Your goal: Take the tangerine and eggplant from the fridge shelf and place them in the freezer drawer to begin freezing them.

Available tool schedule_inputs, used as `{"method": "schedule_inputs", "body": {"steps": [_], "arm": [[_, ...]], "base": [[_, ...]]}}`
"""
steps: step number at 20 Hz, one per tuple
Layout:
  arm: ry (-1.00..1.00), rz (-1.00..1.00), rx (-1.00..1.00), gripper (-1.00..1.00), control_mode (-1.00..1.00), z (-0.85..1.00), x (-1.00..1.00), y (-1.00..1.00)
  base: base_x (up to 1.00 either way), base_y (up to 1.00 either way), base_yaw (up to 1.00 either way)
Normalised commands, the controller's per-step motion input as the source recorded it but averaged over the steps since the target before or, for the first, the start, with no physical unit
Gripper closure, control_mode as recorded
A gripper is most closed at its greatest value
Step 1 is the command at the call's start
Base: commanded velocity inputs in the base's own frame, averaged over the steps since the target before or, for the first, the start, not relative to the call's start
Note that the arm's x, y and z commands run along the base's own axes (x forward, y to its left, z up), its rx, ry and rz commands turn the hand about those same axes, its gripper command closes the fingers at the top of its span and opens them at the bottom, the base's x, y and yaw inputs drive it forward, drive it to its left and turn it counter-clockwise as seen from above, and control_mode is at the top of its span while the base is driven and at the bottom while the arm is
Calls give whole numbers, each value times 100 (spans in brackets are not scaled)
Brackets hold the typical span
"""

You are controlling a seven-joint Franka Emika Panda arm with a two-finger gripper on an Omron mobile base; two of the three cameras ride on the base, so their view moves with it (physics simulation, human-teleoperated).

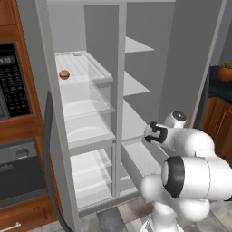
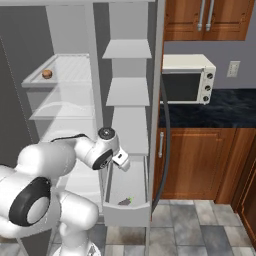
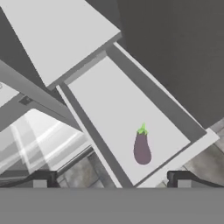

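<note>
Jaws wide, gripper [image 3: 109, 179] empty above freezer drawer [image 3: 175, 158], eggplant [image 3: 141, 148] inside.

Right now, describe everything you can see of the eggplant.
The eggplant is small, dark purple and smooth, with a bright green cap. It lies flat on the pale floor of the open freezer drawer, near the front end, cap pointing toward the drawer's back. Nothing else touches it. In the right base view it shows as a small dark shape.
</note>
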Motion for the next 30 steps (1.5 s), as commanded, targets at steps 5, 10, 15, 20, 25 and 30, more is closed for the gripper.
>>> {"method": "schedule_inputs", "body": {"steps": [5, 10, 15, 20, 25, 30], "arm": [[0, 1, 0, -100, -100, 89, -10, 0], [0, 4, 0, -100, -100, 14, -77, 14], [-1, 3, -3, -100, -100, -4, -94, 27], [2, 0, -8, -100, -100, -17, -17, 20], [-2, 1, 0, -100, -100, -4, -9, 0], [-2, 7, 0, -100, 100, -6, -33, 10]], "base": [[0, 0, 0], [0, 0, 0], [0, 0, 0], [0, 0, 0], [0, 0, 0], [-14, 23, 9]]}}
